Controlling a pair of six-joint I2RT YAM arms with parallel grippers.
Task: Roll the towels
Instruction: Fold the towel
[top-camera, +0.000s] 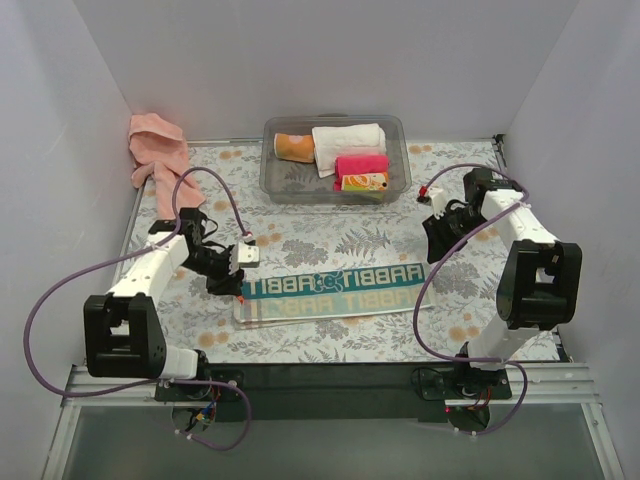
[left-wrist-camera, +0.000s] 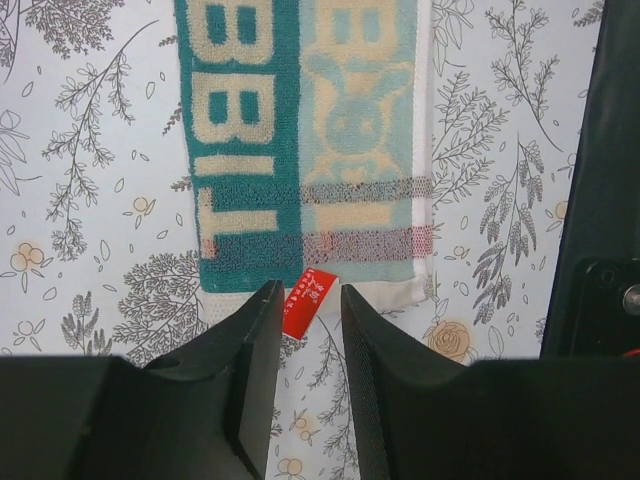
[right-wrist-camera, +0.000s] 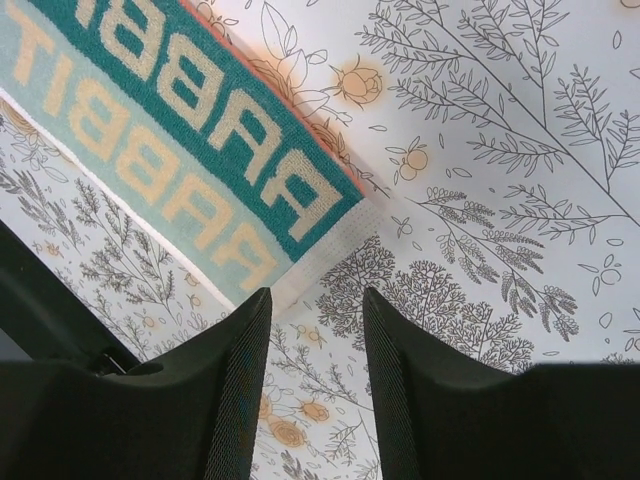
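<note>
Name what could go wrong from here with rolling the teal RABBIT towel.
1. The left gripper has its open jaws above the red tag at the end of the teal towel; lowering and closing here may pinch the tag alone, so the towel would drag rather than roll.
2. The right gripper hangs open just off the opposite end, over the table; if only one end is driven, the roll may come out skewed.

1. Plain white walls (top-camera: 330, 60) boxed in the table (top-camera: 460, 330) on three sides.
2. Its top wore a grey-leaf, orange-blossom print, evenly lit.
3. A black strip (top-camera: 330, 378) and a metal rail (top-camera: 575, 378) lined the near edge.
</note>
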